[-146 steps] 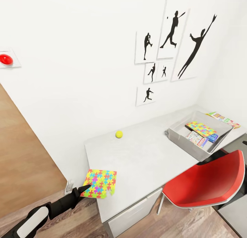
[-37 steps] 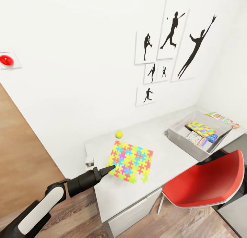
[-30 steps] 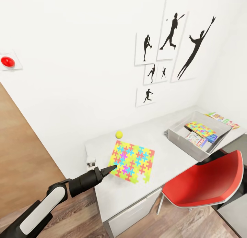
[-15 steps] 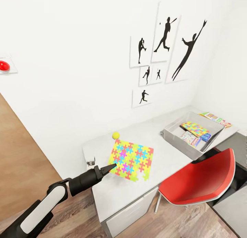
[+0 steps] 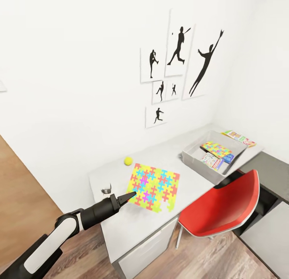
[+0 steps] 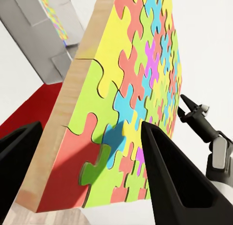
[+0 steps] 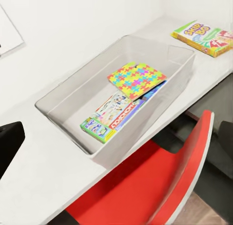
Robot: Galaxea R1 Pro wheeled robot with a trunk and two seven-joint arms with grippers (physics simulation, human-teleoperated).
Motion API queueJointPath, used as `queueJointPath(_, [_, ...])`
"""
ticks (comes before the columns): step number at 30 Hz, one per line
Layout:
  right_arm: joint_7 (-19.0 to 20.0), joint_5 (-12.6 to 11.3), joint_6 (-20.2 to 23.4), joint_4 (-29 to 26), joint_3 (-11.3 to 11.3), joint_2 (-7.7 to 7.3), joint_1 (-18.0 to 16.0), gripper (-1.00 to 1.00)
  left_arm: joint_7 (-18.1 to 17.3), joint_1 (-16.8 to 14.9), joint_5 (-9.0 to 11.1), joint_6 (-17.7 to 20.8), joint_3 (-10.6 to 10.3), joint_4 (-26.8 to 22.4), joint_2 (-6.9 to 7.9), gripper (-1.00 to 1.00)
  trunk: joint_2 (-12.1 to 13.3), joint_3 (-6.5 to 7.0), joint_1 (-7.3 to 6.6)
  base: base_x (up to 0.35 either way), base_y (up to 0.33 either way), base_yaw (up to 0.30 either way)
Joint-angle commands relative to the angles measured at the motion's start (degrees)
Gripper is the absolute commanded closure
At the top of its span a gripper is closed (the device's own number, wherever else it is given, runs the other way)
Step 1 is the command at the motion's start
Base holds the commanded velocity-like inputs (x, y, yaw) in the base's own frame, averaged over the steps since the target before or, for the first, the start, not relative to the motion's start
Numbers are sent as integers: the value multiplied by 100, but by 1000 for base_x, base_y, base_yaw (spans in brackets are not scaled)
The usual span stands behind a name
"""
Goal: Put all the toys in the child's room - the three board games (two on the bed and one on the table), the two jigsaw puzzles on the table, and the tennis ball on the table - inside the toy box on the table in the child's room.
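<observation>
Gripping the jigsaw puzzle (image 5: 153,187) by its edge as before, left jaws above table (image 5: 132,226); right jaws' state unclear.

Left arm: reaches from the lower left corner of the head view up and to the right, white upper shell, black forearm and wrist, nearly straight.
Left gripper (image 5: 130,196): dark, tapered to a point in the head view, level with the desk's near edge.
Left jaws: closed on the near edge of the jigsaw puzzle (image 5: 154,186), one finger on each face of the sheet; the wrist view shows the two black fingers (image 6: 170,171) either side of the sheet's thickness.
Held sheet: tilted up off the desk (image 5: 120,226), carried by the gripper alone.
Right gripper: a black finger at the left edge of the right wrist view; state unclear.
</observation>
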Motion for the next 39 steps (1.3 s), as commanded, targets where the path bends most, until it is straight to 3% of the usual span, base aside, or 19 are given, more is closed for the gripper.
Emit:
queueJointPath(1, [66,12,24,2,-6,36,-10,-100,12,-6,39,19,-3,-1,5,100,30,10,-19,0,0,-84])
queueJointPath(4, [217,-9,23,3,-9,132,-10,-100,12,-6,39,16,9,-1,4,100,31,18,-19,0,0,-69])
queueJointPath(12, [1198,-27,28,3,-10,468,-10,-100,13,-4,33,12,35,0,11,100,31,25,-19,0,0,-24])
queueJointPath(19, [1430,-16,20,6,-8,644,-8,-100,13,-5,29,11,26,0,12,100,31,26,-19,0,0,-7])
queueJointPath(23, [1517,2,2,8,3,907,-9,-100,13,-3,24,11,18,0,13,100,31,27,-19,0,0,-3])
queueJointPath(30, [1491,32,-47,9,80,1200,-10,-100,13,-5,22,11,27,5,13,100,31,27,-19,0,0,-1])
queueJointPath(34, [1230,213,-151,14,492,1512,-10,-100,13,-4,22,11,38,88,13,100,31,27,-19,0,0,0])
queueJointPath(35, [1230,213,-151,14,492,1512,-10,-100,13,-4,22,11,38,88,13,100,31,27,-19,0,0,0])
queueJointPath(37, [1001,353,-227,19,769,1670,-10,-100,13,-5,21,11,41,158,13,100,31,27,-19,0,0,0])
queueJointPath(39, [874,424,-270,20,893,1750,-10,-100,13,-5,21,11,42,196,13,100,31,27,-19,0,0,0])
